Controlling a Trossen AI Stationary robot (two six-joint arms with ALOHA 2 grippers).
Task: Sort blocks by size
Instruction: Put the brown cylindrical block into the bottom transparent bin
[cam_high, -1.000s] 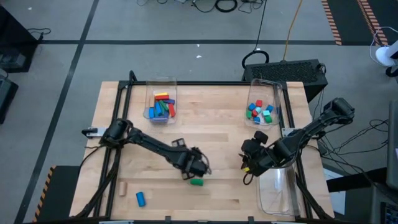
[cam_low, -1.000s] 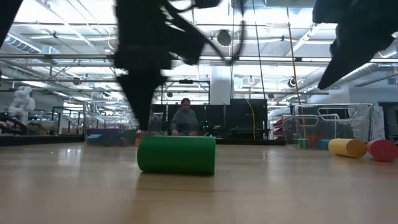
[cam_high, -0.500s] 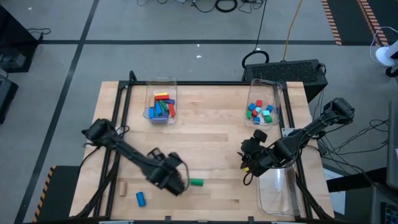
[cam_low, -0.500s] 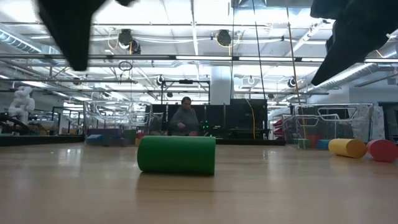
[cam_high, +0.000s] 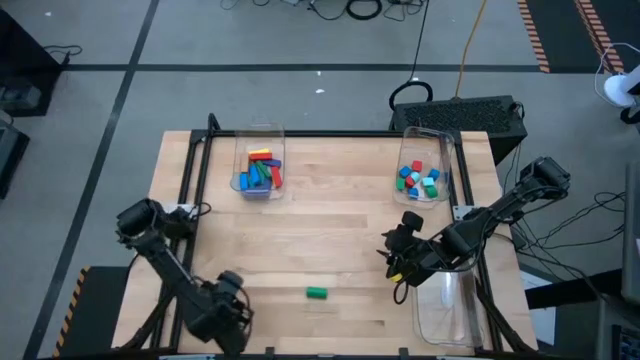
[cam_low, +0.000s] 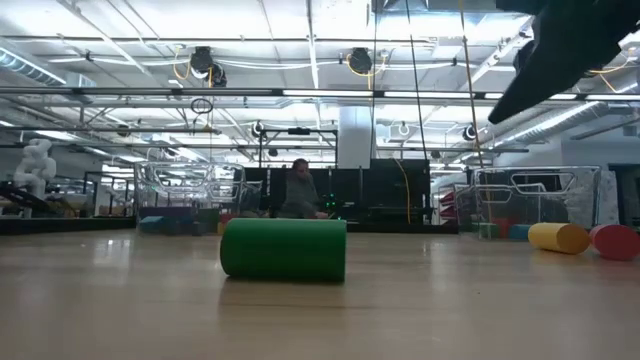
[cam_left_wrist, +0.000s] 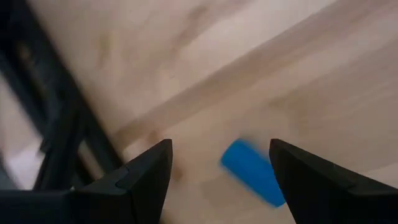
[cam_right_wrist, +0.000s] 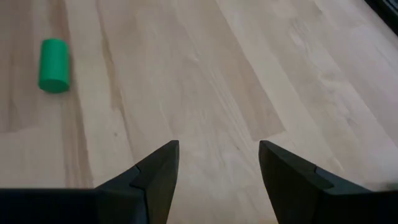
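Only the left wrist view shows a blue block (cam_left_wrist: 254, 171) between the left end effector's (cam_left_wrist: 217, 174) open fingers.

Right end effector (cam_right_wrist: 217, 165) hangs over bare table (cam_right_wrist: 205, 81), fingers (cam_right_wrist: 155, 177) parted, nothing between them. One green cylinder block (cam_right_wrist: 53, 65) lies on its side, well apart.

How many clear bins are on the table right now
3: one bin at the far left with long blocks, one bin at the far right with small blocks, and one at the near right edge, partly under the right arm.
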